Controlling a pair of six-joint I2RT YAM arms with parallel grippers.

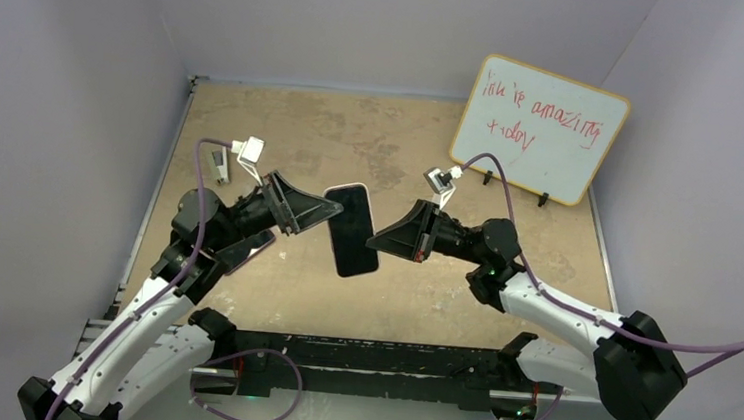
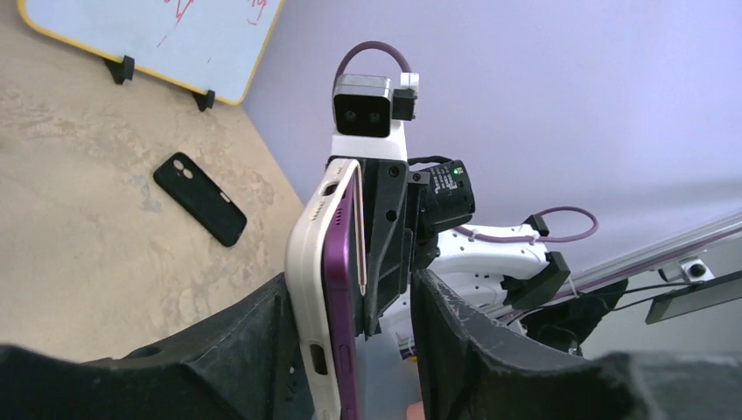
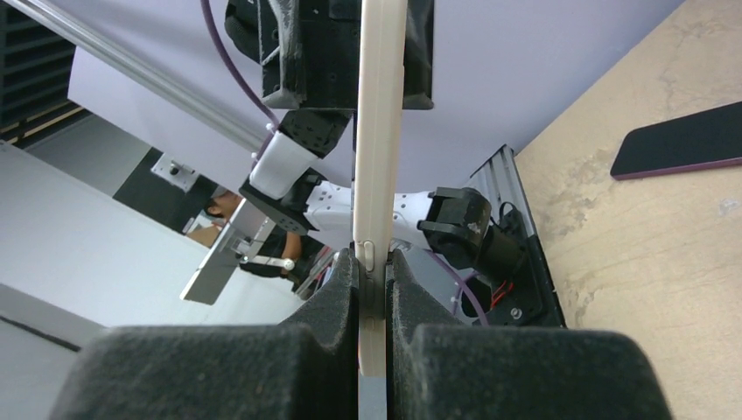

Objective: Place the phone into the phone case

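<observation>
A purple phone [image 2: 341,262] with a black screen [image 1: 351,230] lies against a cream-white phone case [image 2: 306,254], both held up in the air between the arms. The phone's top edge stands a little proud of the case. My right gripper [image 3: 374,258] is shut on the case's edge [image 3: 378,131]; in the top view it [image 1: 381,239] is at the phone's right side. My left gripper [image 2: 350,280] straddles phone and case. Its left finger [image 2: 254,332] touches the case's back and its right finger [image 2: 455,341] stands apart from the screen. In the top view it [image 1: 326,209] is at the phone's left side.
A black phone-shaped thing with camera holes [image 2: 199,198] lies on the tan table near the whiteboard [image 1: 540,128]. A dark flat slab with a purple edge [image 3: 682,140] lies on the table by the left arm. A black rail [image 1: 357,354] runs along the near edge.
</observation>
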